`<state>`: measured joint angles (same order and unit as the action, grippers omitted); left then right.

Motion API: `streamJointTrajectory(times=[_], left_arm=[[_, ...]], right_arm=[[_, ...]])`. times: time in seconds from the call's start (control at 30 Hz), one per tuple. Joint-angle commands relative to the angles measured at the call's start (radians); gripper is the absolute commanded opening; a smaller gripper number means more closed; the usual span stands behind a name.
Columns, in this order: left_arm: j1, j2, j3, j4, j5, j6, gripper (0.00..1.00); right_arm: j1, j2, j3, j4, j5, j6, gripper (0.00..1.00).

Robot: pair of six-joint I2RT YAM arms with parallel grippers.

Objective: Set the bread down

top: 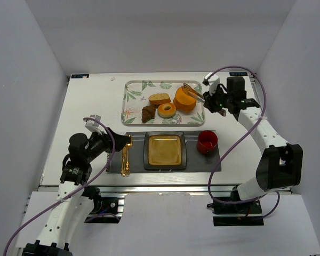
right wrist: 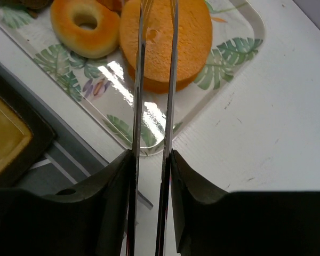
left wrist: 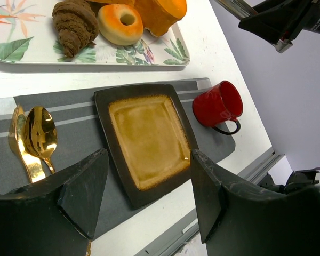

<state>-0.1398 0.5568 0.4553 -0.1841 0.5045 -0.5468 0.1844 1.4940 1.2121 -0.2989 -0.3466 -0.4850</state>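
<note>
A leaf-patterned tray [top: 129, 93] holds a brown bread slice [top: 159, 98], a dark croissant [top: 148, 113], a ring doughnut [top: 166, 110] and a thick round orange bread [top: 184, 100]. My right gripper [top: 212, 101] is shut on a pair of metal tongs [top: 193, 92]. In the right wrist view the tongs [right wrist: 140, 80] run from the gripper [right wrist: 152, 154] out over the orange bread [right wrist: 192, 42]; their blades stand slightly apart and their tips leave the frame. My left gripper [left wrist: 149, 181] is open and empty above the gold spoon and fork, beside the square brown plate [left wrist: 144, 138].
A grey placemat [top: 194, 160] carries the plate [top: 165, 150], a red cup [top: 207, 142] on its right, and a gold spoon and fork [top: 125, 160] on its left. White walls enclose the table on three sides.
</note>
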Motion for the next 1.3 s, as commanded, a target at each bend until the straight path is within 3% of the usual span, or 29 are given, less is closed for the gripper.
streamJointTrajectory(times=[0.0,0.33,0.9,1.27], left_arm=[[-0.004,-0.011,0.034,-0.014,-0.004,0.001,0.72],[-0.004,-0.024,0.026,-0.025,-0.011,0.002,0.72],[-0.004,-0.021,0.019,-0.009,-0.007,-0.002,0.72],[-0.004,-0.021,0.028,-0.012,-0.007,-0.001,0.72]], right_arm=[[0.049,-0.008,0.052,-0.002,0.029,-0.038,0.39],[0.159,-0.012,-0.011,0.026,0.185,-0.162,0.42],[0.201,-0.107,-0.161,0.069,0.302,-0.234,0.45],[0.237,-0.09,-0.187,0.133,0.383,-0.277,0.34]])
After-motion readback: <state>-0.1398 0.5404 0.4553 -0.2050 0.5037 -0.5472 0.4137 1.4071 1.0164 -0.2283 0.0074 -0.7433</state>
